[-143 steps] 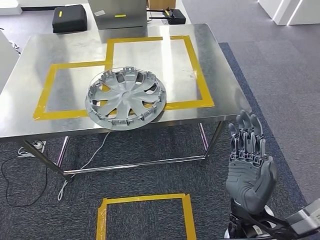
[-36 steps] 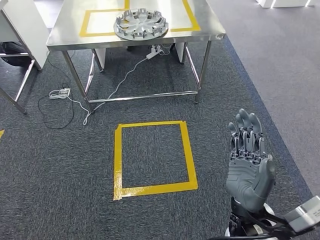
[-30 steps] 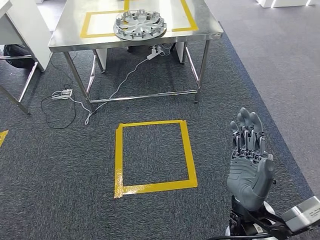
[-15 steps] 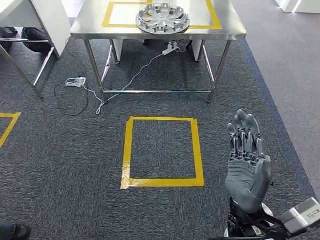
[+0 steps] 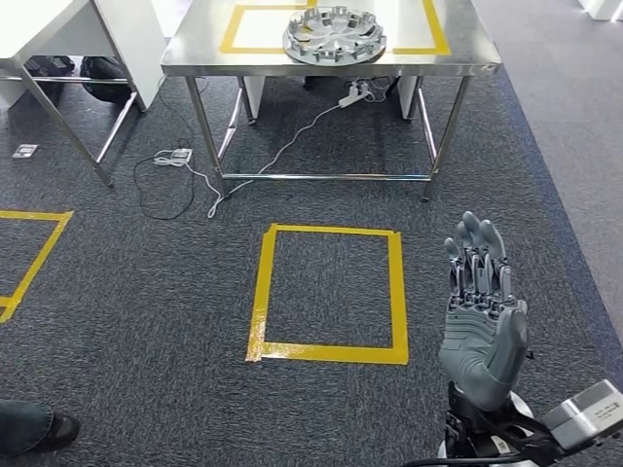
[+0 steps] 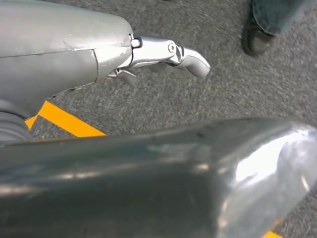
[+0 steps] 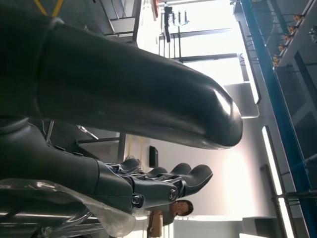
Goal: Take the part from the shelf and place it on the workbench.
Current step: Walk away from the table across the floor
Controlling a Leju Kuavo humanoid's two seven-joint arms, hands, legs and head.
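The wheel cover (image 5: 334,35) lies flat on the steel tabletop (image 5: 220,56) at the far end of the head view, its far rim just inside the picture's edge. It is a round grey plastic disc with spokes and a notched rim, resting across yellow tape lines marked on the shiny metal, close to the tabletop's near edge. Below the tabletop, thin metal legs and a low crossbar frame a white power strip (image 5: 354,95) and a pale cable (image 5: 279,154) trailing over the carpet.

The right robot hand (image 5: 481,321) is raised palm-up at the lower right, grey and ribbed, fingers straight and slightly apart, holding nothing. The right wrist view is blocked largely by the dark thumb, with the fingers stretched out beside it. Of the left robot hand (image 6: 164,52), the left wrist view gives a blurred silver finger extended over the carpet and a big smooth grey thumb across the picture; I cannot tell how far that hand is open.

A yellow tape square (image 5: 328,293) sits on the speckled dark carpet between the robot and the tabletop, with bare floor all round it. A person's dark shoe (image 5: 54,429) is cut off at the lower left corner.
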